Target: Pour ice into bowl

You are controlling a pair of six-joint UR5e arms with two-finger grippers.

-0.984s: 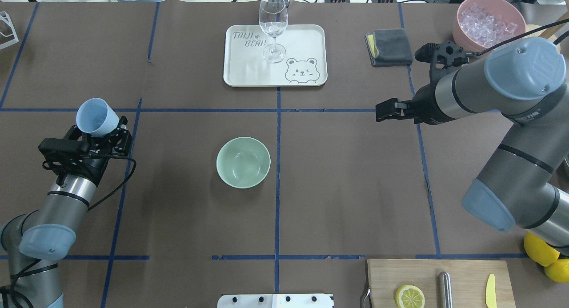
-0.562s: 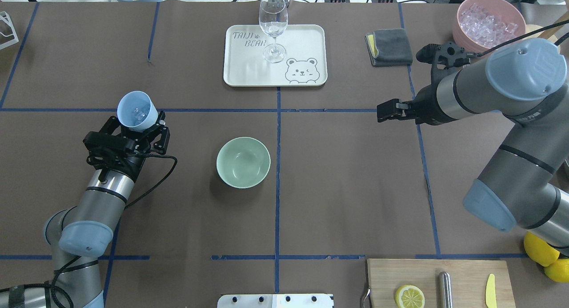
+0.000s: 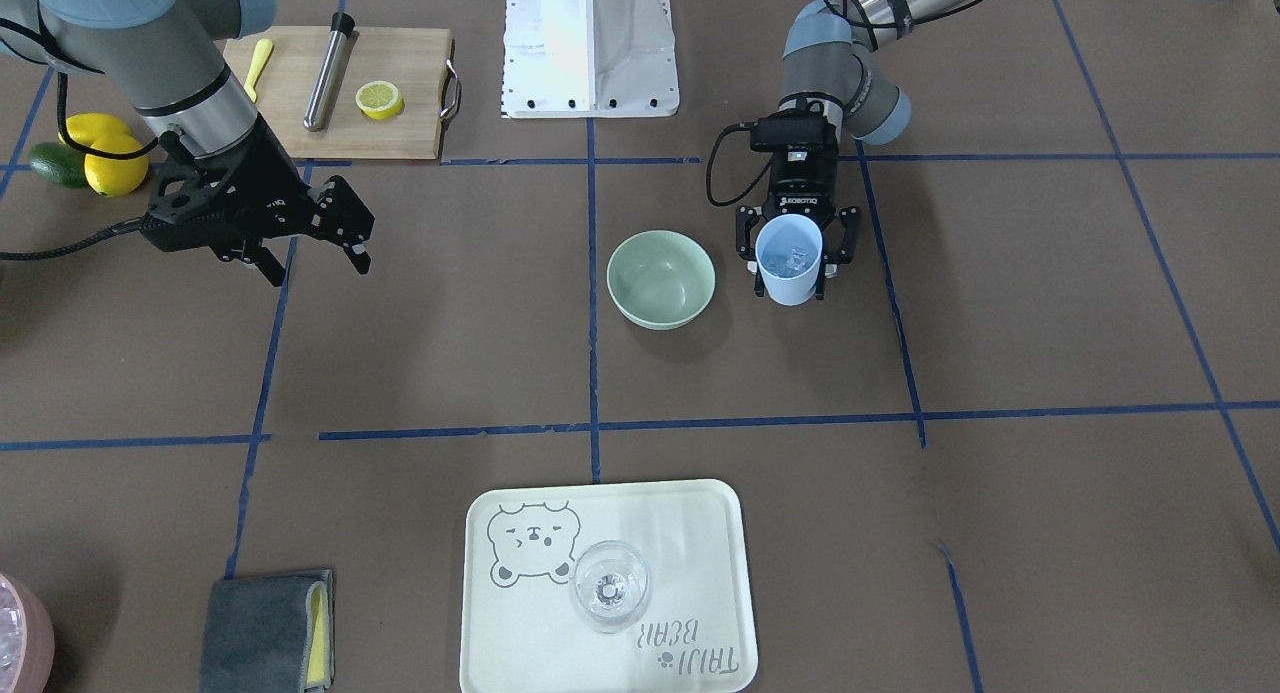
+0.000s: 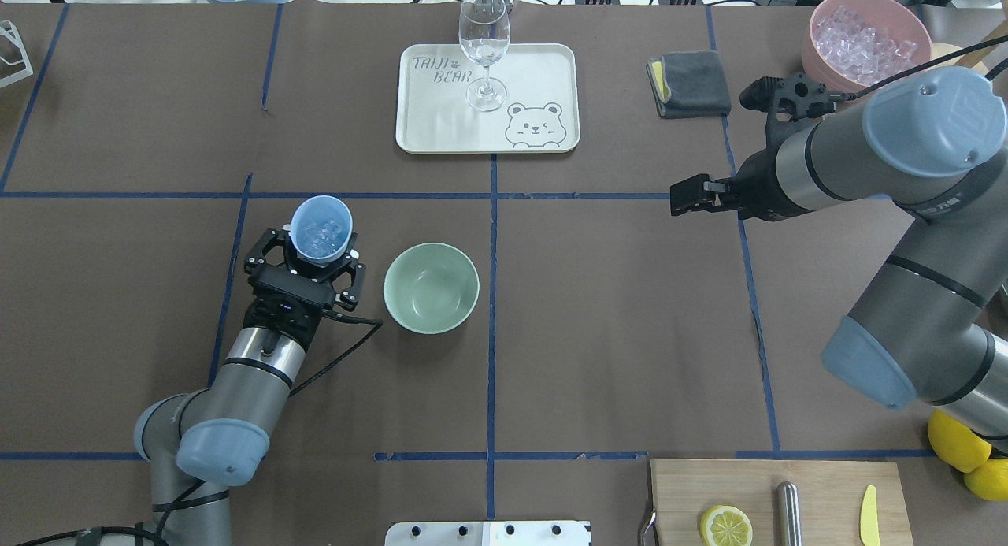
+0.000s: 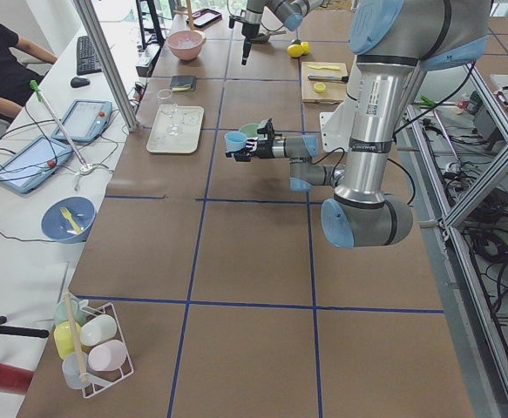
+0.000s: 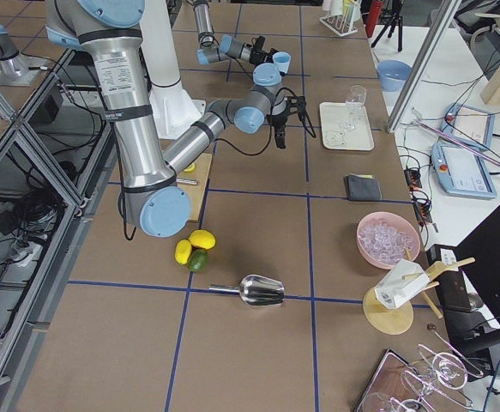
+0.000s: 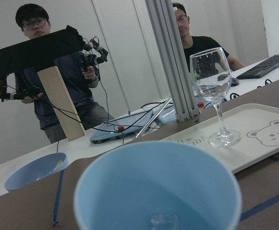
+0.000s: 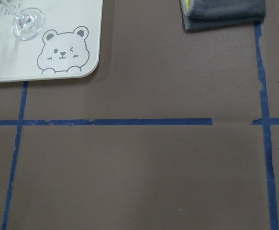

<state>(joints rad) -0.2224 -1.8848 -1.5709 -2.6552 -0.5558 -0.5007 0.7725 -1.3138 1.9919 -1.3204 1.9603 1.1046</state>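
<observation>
Brown table holds bowl just beside left end effector's cup of ice.

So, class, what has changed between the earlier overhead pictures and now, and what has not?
The left gripper, shut on the blue cup holding the ice, has carried it sideways across the table to just beside the bowl. Nothing was let go, nothing poured: the bowl is empty. The open right gripper barely moved; the glass and tray stayed put.

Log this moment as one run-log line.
phase: pre-pour | left gripper: shut on light blue cup, upright, beside bowl | ice: in cup | bowl: empty | right gripper: open, empty
</observation>
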